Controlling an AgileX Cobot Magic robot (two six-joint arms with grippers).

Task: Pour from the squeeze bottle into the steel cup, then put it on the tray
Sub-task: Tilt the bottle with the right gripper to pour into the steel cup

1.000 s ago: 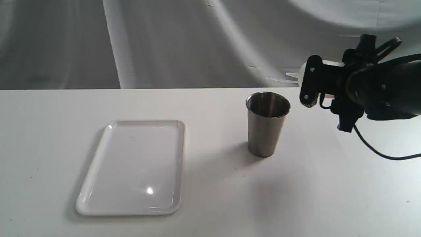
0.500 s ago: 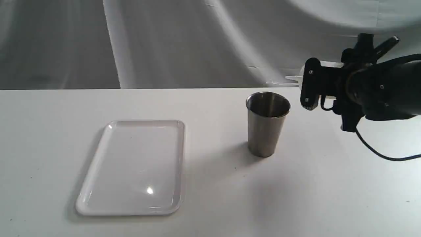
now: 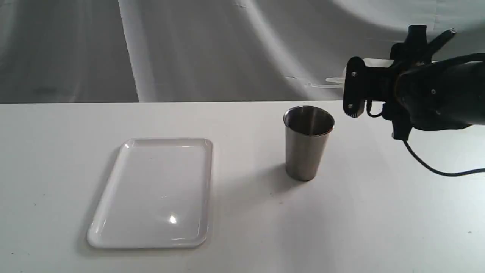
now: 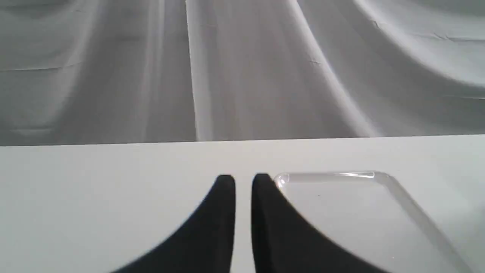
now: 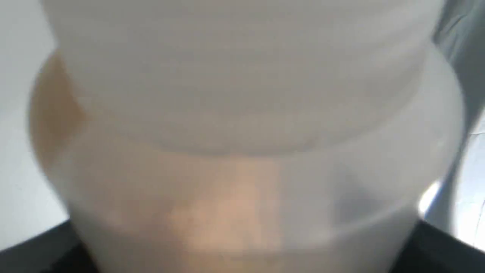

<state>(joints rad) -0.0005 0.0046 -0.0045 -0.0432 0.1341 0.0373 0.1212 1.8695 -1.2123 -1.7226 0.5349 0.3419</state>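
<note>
- Translucent plastic squeeze bottle (image 5: 242, 113) lay horizontal, nozzle pointing toward, and higher than, the tapered steel cup (image 3: 307, 151); right claw (image 3: 353, 88) clamped it.
- Left claw (image 4: 243, 185) stood nearly together, empty.

Lab-style robot test setup: plain white tabletop (image 3: 379, 227), draped grey cloth backdrop (image 3: 197, 49), black robot arm (image 3: 435, 98).

The right gripper (image 3: 354, 88) has risen toward 12 o'clock, lifting the squeeze bottle (image 3: 338, 80). Its nozzle now seems slightly higher above the steel cup (image 3: 307, 148), at about 1 o'clock.
</note>
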